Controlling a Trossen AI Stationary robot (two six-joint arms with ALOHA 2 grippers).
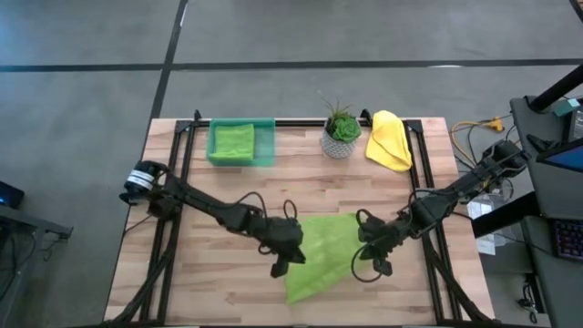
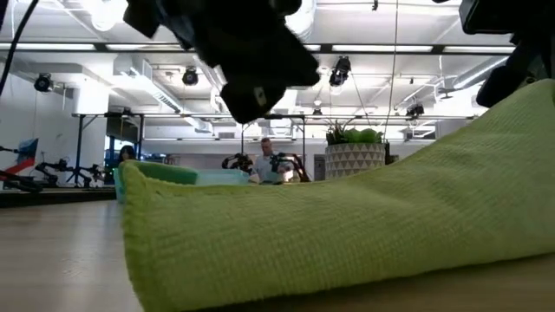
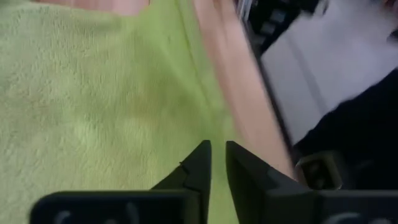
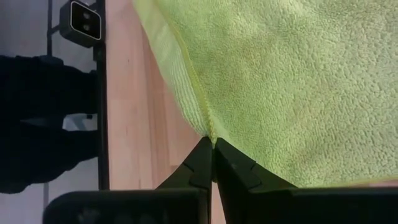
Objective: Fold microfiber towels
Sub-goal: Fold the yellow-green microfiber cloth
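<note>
Lime green microfiber towel (image 1: 319,255) spread near the middle front of the light wooden slatted table (image 1: 228,196), partly doubled over, one edge lifted and sloping up toward the right side in the low view. Left gripper (image 1: 280,269) poised over the towel's left edge; jaws parted by a thin slit in the left wrist view, green pile beneath them, nothing visibly pinched between the tips. Right gripper (image 1: 365,254) at the towel's right edge; jaws pressed together on the hemmed edge of the cloth, as seen in the right wrist view, fabric fanning out beyond the tips and bare wood alongside. Second lime green folded towel (image 1: 232,141) lying inside the see-through green plastic tray (image 1: 267,146) at the table's back left. Yellow microfiber cloth (image 1: 389,139) bunched at the back right, just beside the small potted plant in a patterned white pot (image 1: 341,135), apart from the tray. Both dark arms reaching inward from the table's sides toward the middle towel. Black metal frame rails (image 1: 182,155) running along the table's edges. Beyond the table in the low view, a person (image 2: 266,160) seated far off in the room, under ceiling lights.
</note>
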